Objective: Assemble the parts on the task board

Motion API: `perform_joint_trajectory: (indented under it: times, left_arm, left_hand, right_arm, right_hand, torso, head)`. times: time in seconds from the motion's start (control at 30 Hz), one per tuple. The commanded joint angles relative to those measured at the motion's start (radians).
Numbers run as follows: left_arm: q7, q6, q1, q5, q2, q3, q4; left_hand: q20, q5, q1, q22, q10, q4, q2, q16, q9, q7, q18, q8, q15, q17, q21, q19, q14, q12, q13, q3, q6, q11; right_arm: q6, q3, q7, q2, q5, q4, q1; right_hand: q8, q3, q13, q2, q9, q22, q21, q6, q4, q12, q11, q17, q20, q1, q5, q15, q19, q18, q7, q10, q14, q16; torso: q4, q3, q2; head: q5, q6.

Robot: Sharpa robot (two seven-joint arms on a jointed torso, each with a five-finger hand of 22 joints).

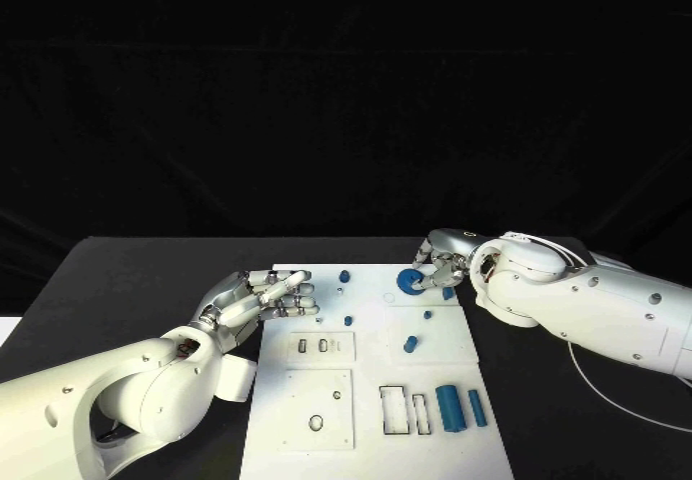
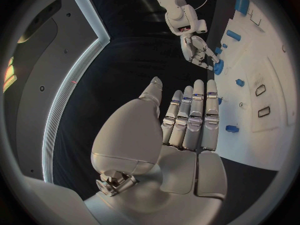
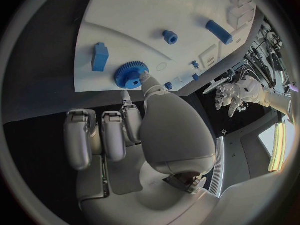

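The white task board [image 1: 375, 440] lies mid-table. At its far edge a blue gear [image 1: 411, 282] lies flat, and my right hand [image 1: 444, 266] pinches the gear's rim between thumb and a finger. The right wrist view shows the gear [image 3: 130, 75] at the thumb tip, with the other fingers [image 3: 94, 135] curled back. A blue block [image 3: 100, 56] lies beside the gear. My left hand [image 1: 271, 296] hovers flat over the board's far left corner, fingers straight and together, holding nothing. Two blue cylinders [image 1: 450, 405] lie at the near right.
Small blue pegs [image 1: 348, 321] and a short pin [image 1: 410, 344] stand or lie on the board's middle. Rectangular slots [image 1: 392, 410] and an oval hole [image 1: 316, 423] mark the near panels. A white cable [image 1: 591, 375] runs over the table at the right.
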Motion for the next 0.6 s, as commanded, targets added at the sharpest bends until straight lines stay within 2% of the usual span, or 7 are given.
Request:
perform_joint_trajectory:
  times: [0.03, 0.6]
  left_arm:
    - [0.005, 0.021, 0.001, 0.002, 0.002, 0.001, 0.002]
    - [0.005, 0.021, 0.001, 0.002, 0.002, 0.001, 0.002]
  left_hand:
    - [0.0, -0.003, 0.007, -0.001, -0.003, -0.007, 0.008, -0.004, -0.001, 0.002, 0.02, -0.003, 0.002, 0.002, -0.006, 0.01, 0.002, -0.005, -0.001, -0.002, -0.002, 0.001]
    - [0.0, -0.003, 0.008, -0.001, -0.003, -0.008, 0.008, -0.005, -0.001, 0.002, 0.02, -0.004, 0.002, 0.002, -0.007, 0.011, 0.002, -0.006, -0.001, -0.002, -0.002, 0.0]
  right_arm:
    - [0.035, 0.0, -0.002, 0.006, -0.045, -0.003, -0.003]
    - [0.052, 0.0, -0.003, 0.022, -0.102, -0.01, -0.014]
  right_hand:
    - [0.004, 0.001, 0.029, 0.004, 0.002, 0.095, 0.005, 0.013, -0.007, 0.005, -0.005, 0.115, -0.001, 0.012, 0.004, 0.003, 0.009, -0.015, -0.002, 0.006, 0.074, 0.004]
    - [0.012, 0.004, 0.037, 0.012, 0.003, 0.101, 0.007, 0.035, -0.012, 0.01, -0.01, 0.121, -0.004, 0.019, 0.0, 0.0, 0.012, -0.016, -0.007, 0.009, 0.075, 0.007]
  torso:
    - [0.0008, 0.0003, 0.0]
    - [0.0009, 0.0003, 0.0]
  head:
    - [-0.001, -0.003]
    - [-0.001, -0.005]
